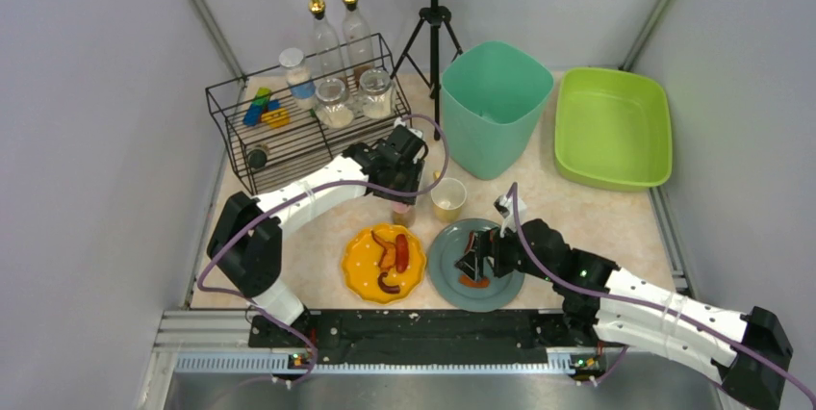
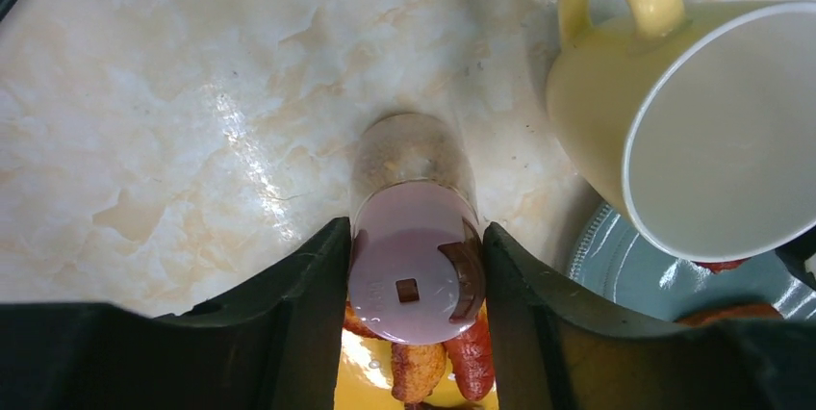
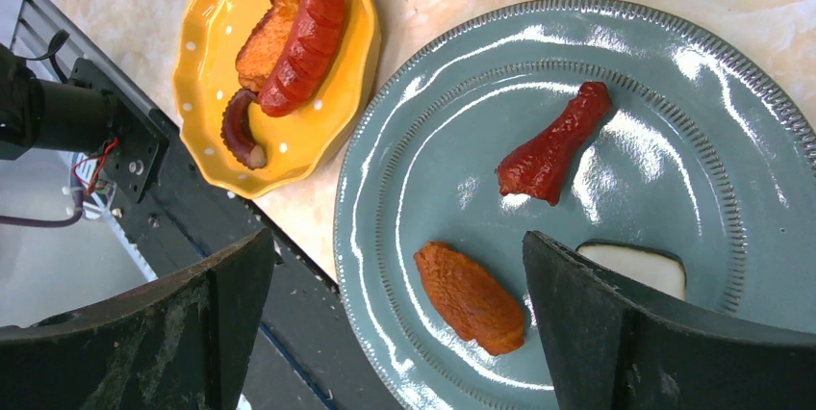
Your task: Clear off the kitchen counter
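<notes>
Surface: kitchen counter (image 1: 616, 217), beige marbled stone between grey walls, carrying everything below.
Left fingers: left gripper (image 2: 414, 246) narrowed on the pink lid of a small spice jar (image 2: 412, 266), one finger against each side.
Jar attitude: upright, long axis vertical; whether its base is on the stone cannot be told.
Left surroundings: yellow mug (image 2: 674, 131) just beside the jar, wire rack (image 1: 289, 140) behind this arm.
Right fingers: right gripper (image 3: 396, 242) spread wide and holding nothing, above the grey-blue plate (image 3: 731, 92).
Key relation: orange piece (image 3: 471, 296) lies between these fingers, its long axis slanted across their closing line; the right arm is the nearer one.
Plate neighbours: red piece (image 3: 553, 152) farther out, white piece (image 3: 630, 264) partly hidden by one finger.
Beyond: yellow dish (image 3: 207, 54) with more food, just beside the plate.
Likely destinations: teal bin (image 1: 494, 102) and green tub (image 1: 612, 126), at the far side.
</notes>
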Robot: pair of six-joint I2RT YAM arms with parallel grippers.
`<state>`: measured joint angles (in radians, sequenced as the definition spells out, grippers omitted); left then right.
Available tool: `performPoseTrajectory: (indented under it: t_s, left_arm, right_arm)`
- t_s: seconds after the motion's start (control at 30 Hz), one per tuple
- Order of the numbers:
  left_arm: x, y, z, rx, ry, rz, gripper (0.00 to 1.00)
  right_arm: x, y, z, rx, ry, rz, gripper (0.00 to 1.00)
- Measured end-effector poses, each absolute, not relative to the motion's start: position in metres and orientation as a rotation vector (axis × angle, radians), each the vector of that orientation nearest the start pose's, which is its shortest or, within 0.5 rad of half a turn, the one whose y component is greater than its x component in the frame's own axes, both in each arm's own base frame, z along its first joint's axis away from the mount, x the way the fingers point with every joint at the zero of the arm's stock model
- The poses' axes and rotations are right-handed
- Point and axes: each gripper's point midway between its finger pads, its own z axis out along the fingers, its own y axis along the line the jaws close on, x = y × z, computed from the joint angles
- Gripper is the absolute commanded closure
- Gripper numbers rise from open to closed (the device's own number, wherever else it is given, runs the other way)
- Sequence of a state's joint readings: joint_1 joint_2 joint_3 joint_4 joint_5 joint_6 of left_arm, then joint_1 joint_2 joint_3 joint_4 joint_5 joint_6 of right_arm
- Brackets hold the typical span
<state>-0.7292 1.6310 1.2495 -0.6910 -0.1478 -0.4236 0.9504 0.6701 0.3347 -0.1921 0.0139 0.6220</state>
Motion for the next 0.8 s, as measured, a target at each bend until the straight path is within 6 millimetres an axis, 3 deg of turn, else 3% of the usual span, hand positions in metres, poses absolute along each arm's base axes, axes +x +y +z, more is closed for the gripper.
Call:
performPoseTrajectory:
  t_s: [0.1,0.13,0.4,0.8]
  left_arm:
    - [0.284,-0.24,0.105,0.35,2.613,-0.195,0.85]
    - [0.284,-0.24,0.106,0.349,2.61,-0.191,0.98]
    - [0.289,-0.221,0.125,0.341,2.583,-0.055,1.0]
    - [0.317,-0.182,0.221,0.264,2.38,0.061,1.0]
  right_arm:
    - [0.135,0.227,0.099,-0.355,2.21,0.901,0.01]
    - [0.135,0.227,0.099,-0.354,2.211,0.902,0.01]
    - [0.135,0.229,0.099,-0.349,2.212,0.912,0.01]
    - [0.133,0.231,0.093,-0.361,2.219,0.927,0.01]
